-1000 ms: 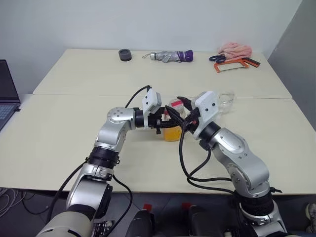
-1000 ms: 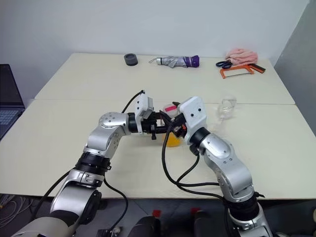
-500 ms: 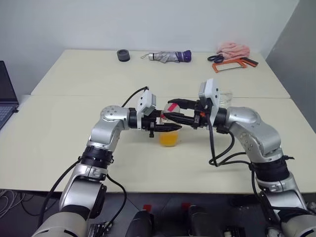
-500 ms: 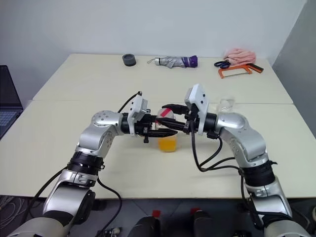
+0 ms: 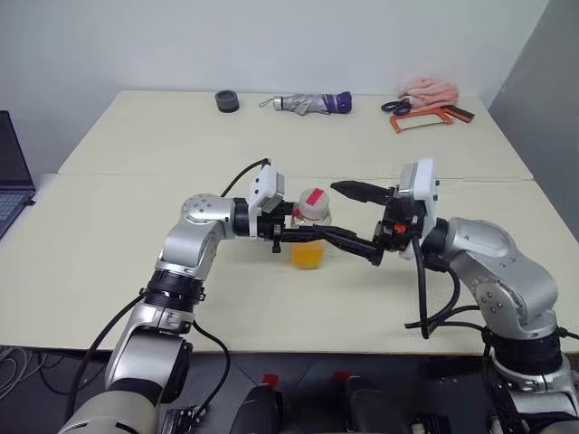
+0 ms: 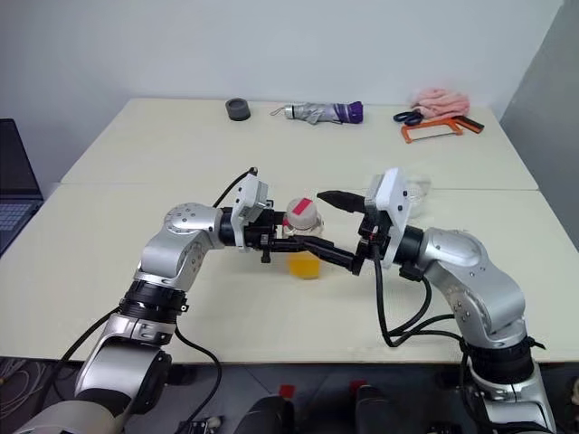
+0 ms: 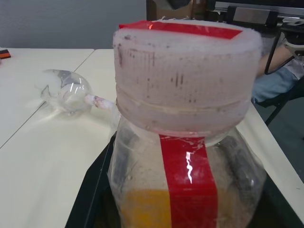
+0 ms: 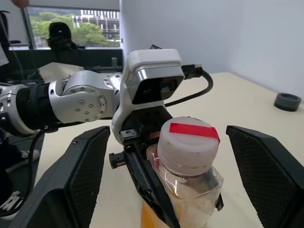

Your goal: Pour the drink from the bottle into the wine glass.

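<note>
The bottle (image 5: 311, 231) stands upright above the near table's middle, with my left gripper (image 5: 318, 237) shut on its body from the left. The pale pink cap (image 8: 188, 140) with its red strip sits on the neck. The orange drink (image 5: 308, 257) fills the lower part. My right gripper (image 5: 337, 212) is open just right of the bottle, its fingers (image 8: 88, 175) spread wide to either side of the cap without touching it. The clear wine glass (image 6: 416, 191) is behind my right wrist; in the left wrist view the wine glass (image 7: 66, 90) appears to lie on its side.
On the far table are a black tape roll (image 5: 227, 100), a folded umbrella (image 5: 312, 103), scissors (image 5: 395, 106), an orange hacksaw (image 5: 425, 118) and a pink cloth (image 5: 431, 89). A laptop (image 5: 11, 172) sits at the left edge.
My right gripper, which was closed around the cap, has opened wide and drawn back to the right. The bottle stays in my left gripper with its cap on.
</note>
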